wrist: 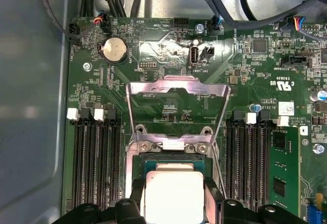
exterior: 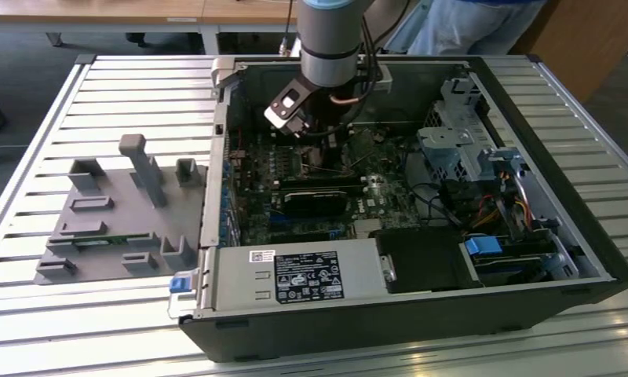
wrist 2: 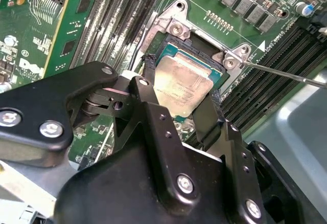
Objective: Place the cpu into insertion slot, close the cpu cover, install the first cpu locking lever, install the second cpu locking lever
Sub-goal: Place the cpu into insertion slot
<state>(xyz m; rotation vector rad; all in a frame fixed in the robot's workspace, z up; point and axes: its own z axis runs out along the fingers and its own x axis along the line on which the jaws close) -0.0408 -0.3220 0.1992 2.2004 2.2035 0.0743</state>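
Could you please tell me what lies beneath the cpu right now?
The insertion slot: its dark frame shows around the cpu, which the pincer grips at two edges. The slot's contacts are covered by the cpu, so whether it sits fully down cannot be seen.

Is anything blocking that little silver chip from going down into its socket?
Nothing visible does. The black gripper holds the square silver-grey cpu right at the dark square insertion slot. The thin silver frame-shaped cpu cover stands swung open, off the slot.
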